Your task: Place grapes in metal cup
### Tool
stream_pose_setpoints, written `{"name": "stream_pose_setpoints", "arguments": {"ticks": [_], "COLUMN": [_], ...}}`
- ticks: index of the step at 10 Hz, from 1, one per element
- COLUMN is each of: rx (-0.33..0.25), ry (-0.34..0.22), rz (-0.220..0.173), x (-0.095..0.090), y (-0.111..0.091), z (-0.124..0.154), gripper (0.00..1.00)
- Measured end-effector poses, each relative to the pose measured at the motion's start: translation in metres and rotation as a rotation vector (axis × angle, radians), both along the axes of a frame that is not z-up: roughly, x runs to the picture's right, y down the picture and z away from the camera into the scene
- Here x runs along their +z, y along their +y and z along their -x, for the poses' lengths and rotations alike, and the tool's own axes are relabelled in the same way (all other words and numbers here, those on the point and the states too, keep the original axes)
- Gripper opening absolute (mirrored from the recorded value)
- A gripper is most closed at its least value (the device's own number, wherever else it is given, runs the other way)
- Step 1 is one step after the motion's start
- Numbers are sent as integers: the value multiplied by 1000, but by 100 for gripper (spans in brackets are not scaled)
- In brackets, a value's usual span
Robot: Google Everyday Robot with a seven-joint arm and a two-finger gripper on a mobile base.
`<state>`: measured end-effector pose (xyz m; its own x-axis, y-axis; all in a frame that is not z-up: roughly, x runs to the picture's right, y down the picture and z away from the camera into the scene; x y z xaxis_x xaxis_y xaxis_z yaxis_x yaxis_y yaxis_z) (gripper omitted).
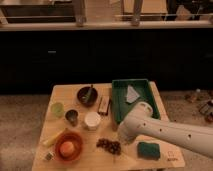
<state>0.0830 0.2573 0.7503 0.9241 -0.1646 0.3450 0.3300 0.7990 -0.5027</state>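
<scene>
The grapes (109,145), a dark reddish-brown lumpy bunch, lie on the wooden table (60,92) near its front edge, right of the orange bowl. The metal cup (72,117), small and dark grey, stands left of the white cup (92,120). My white arm (165,131) comes in from the right; its gripper (121,139) end sits just right of and above the grapes, close to them. The arm's bulk hides the gripper's tip.
A pale green cup (57,108) stands left of the metal cup. An orange bowl with an orange fruit (68,147) is front left. A dark bowl (87,95), a brown bar (104,104), a green tray (134,97) and a green sponge (149,149) also sit on the table.
</scene>
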Motion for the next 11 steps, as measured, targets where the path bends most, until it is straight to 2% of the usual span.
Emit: {"name": "stream_pose_setpoints", "arguments": {"ticks": [2,3,4,6,7,9,11], "rx": [3,3,7,24,25,28,40], "ry": [-3,-14,-20,-26,-29,-29,-19], "rz": [-6,-17,-30,-48,-52,-40,-2], "x": [1,-5,-15,-36,-39,-46,-52], "y": [-1,0,-1,-1,-1,1,15], "z": [-1,1,4,9,11,19,49], "gripper": [62,72,78,80,80,80,80]}}
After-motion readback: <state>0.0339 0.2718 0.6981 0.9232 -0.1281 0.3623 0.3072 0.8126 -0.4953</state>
